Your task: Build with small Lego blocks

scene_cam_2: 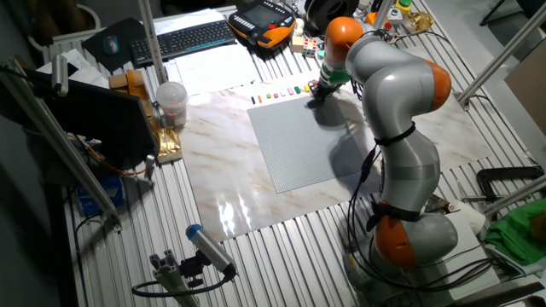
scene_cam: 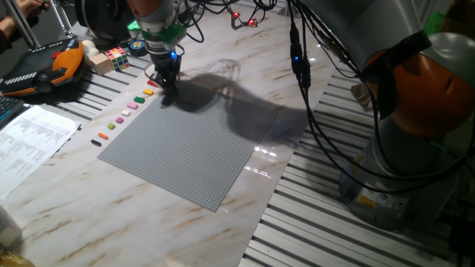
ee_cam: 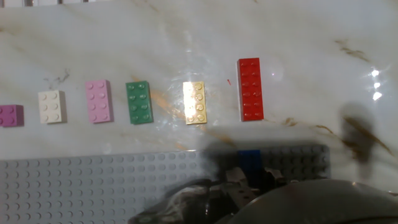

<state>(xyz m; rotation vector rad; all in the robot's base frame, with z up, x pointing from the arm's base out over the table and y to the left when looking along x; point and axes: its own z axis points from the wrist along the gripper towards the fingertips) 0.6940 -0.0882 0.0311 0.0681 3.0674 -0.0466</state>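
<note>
One fixed view: my hand (scene_cam: 168, 80) stands low over the far corner of the large grey studded plastic baseplate (scene_cam: 193, 144), which lies on the pale marbled tabletop (scene_cam: 89, 200); a row of small flat plastic Lego blocks (scene_cam: 122, 117) runs along the baseplate's edge just outside it, from a red one nearest my hand out to a black one at the far end, and a multicoloured puzzle cube (scene_cam: 116, 55) sits well apart behind. Whether my fingers are spread or pinching cannot be told here. The other fixed view: the same row of blocks (scene_cam_2: 277, 94) shows only as small coloured specks beside the baseplate's far edge, with my hand (scene_cam_2: 322, 88) at the end of that row, at the corner; finger state again hidden. Hand view: this one alone shows detail. A small blue flat plastic block (ee_cam: 249, 163) sits between my fingertips over the studded edge of the baseplate (ee_cam: 74, 186), and I judge my hand pinched on it, though the tips are blurred. Beyond it on the bare tabletop lie a long red block (ee_cam: 250, 89), then yellow (ee_cam: 194, 102), green (ee_cam: 138, 102), pink (ee_cam: 99, 101), white (ee_cam: 51, 106) and purple (ee_cam: 9, 116) blocks, all with long axes pointing away from me. The blue block is held between my fingers, so the coming move, as I judge it, is a straight press onto the studs.
</note>
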